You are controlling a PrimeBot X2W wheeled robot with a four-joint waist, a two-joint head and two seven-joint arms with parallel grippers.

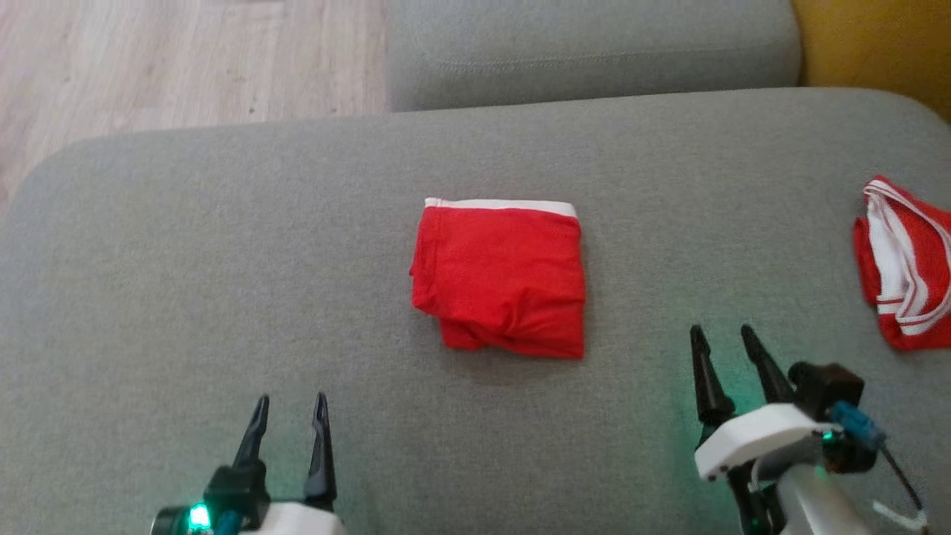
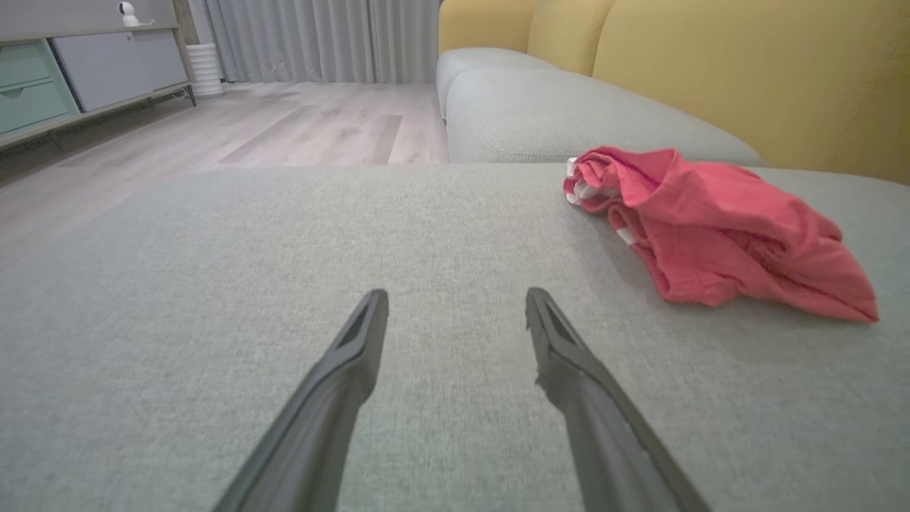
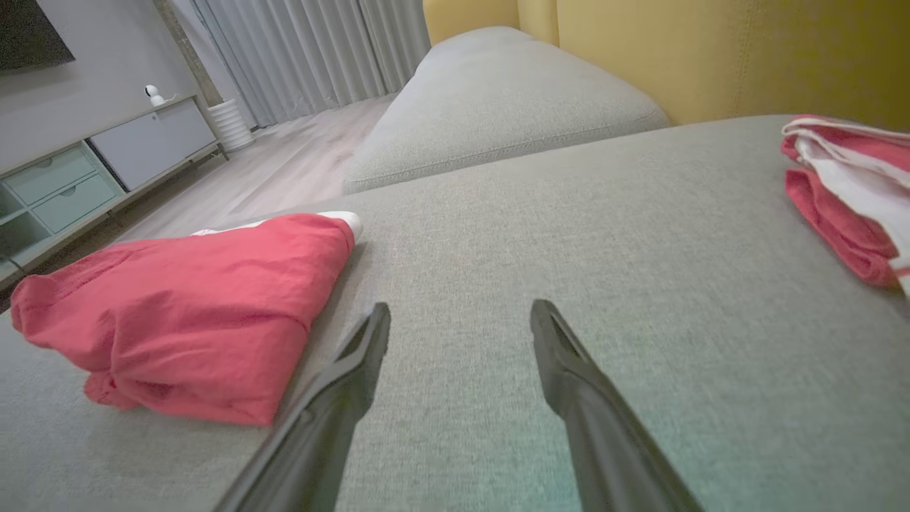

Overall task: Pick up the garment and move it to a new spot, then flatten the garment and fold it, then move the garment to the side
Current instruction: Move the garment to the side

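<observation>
A red garment with a white waistband lies folded into a rough square in the middle of the grey sofa cushion. My left gripper hovers open near the cushion's front edge, well to the garment's left, with nothing between its fingers. My right gripper stands open and empty a short way to the garment's right. The left wrist view has the garment lying to the right of the open left gripper. In the right wrist view the garment sits just left of the open right gripper.
A second red cloth with white stripes lies at the cushion's right edge, also in the right wrist view. Another grey cushion and a yellow backrest lie beyond. Wooden floor is at the far left.
</observation>
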